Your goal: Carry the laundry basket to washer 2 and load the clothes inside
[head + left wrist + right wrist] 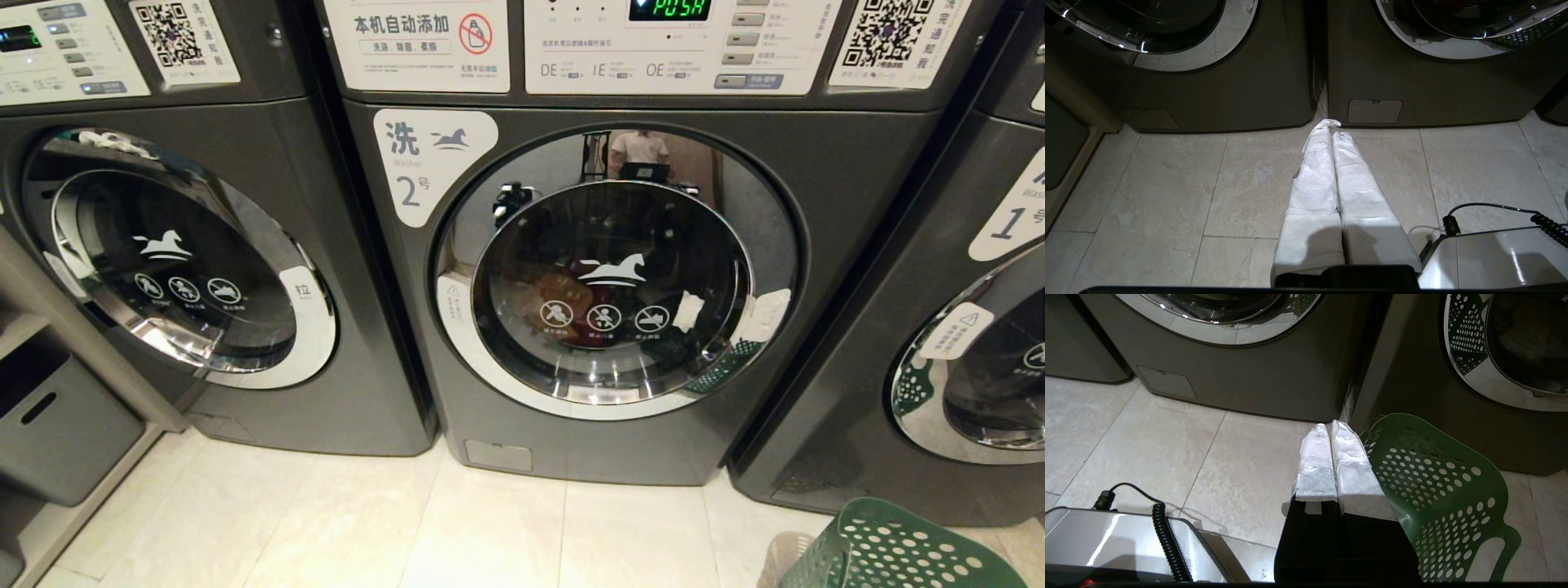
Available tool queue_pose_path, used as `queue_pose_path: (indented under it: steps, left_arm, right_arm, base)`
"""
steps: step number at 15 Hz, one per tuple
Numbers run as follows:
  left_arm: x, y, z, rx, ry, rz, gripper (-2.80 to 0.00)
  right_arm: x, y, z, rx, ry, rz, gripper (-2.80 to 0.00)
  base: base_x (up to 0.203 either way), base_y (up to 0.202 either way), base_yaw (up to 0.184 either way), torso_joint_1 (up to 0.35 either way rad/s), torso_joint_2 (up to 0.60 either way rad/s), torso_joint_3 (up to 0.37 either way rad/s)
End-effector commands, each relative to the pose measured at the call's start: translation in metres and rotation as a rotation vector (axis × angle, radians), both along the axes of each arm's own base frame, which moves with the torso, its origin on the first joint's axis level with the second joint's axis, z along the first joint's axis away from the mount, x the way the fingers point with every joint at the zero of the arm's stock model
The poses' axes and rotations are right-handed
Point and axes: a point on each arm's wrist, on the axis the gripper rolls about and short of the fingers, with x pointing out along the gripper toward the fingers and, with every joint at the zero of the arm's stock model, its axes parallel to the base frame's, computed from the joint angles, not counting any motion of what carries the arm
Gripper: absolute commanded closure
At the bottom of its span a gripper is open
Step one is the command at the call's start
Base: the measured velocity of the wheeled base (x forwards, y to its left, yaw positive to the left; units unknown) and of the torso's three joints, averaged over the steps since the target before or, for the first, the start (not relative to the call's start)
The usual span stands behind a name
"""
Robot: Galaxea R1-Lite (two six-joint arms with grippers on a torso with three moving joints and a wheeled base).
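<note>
I am looking at washer 2 (571, 286) dead ahead at twelve o'clock, its door closed, with the basket (890, 547) sitting on the floor at about four o'clock, just beside the corner where washer 2 meets washer 1 (939, 327). In the right wrist view the basket is looking empty. Through the glass of washer 2 I am making out something yellow-orange and a bit of red, so I am judging the clothes (563, 298) to be inside the drum already; I cannot tell how many pieces.

Both tools are hanging low over the floor, idle. The left tool (1333, 126) is showing its wrapped fingers (1314, 171) pressed together with nothing between them, and the right tool (1329, 426) is looking the same, closed and empty, right next to the basket rim.

On handling: I am judging the basket to be light, stiff plastic, somewhat slick, best taken by its cut-out handle (1490, 555) or by the flared rim. The clothes should be soft and limp, prone to dragging or snagging on the door lip, best pinched in a bunched fold.

Counting: three washers, one basket, two tools, one glimpsed heap of clothes.
</note>
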Motion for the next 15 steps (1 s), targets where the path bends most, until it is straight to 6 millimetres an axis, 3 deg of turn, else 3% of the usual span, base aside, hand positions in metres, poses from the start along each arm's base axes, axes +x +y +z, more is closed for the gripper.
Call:
queue_pose_path:
  steps: [1, 8, 15]
  left_arm:
    - [0.0000, 0.0000, -0.0001, -0.002, 0.000, 0.000, 0.00]
    - [0.0000, 0.0000, -0.0001, 0.001, 0.000, 0.001, 0.00]
    - [0.0000, 0.0000, -0.0001, -0.002, 0.000, 0.001, 0.00]
  right_arm:
    - [0.0001, 0.0000, -0.0002, -0.001, 0.003, 0.001, 0.00]
    - [0.0001, 0.0000, -0.0002, -0.001, 0.003, 0.001, 0.00]
    - [0.0001, 0.0000, -0.0002, -0.001, 0.003, 0.001, 0.00]
  base:
    - [0.000, 0.000, 0.000, 0.000, 0.00, 0.000]
    - [0.000, 0.000, 0.000, 0.000, 0.00, -0.007]
    - [0.000, 0.000, 0.000, 0.002, 0.00, -0.145]
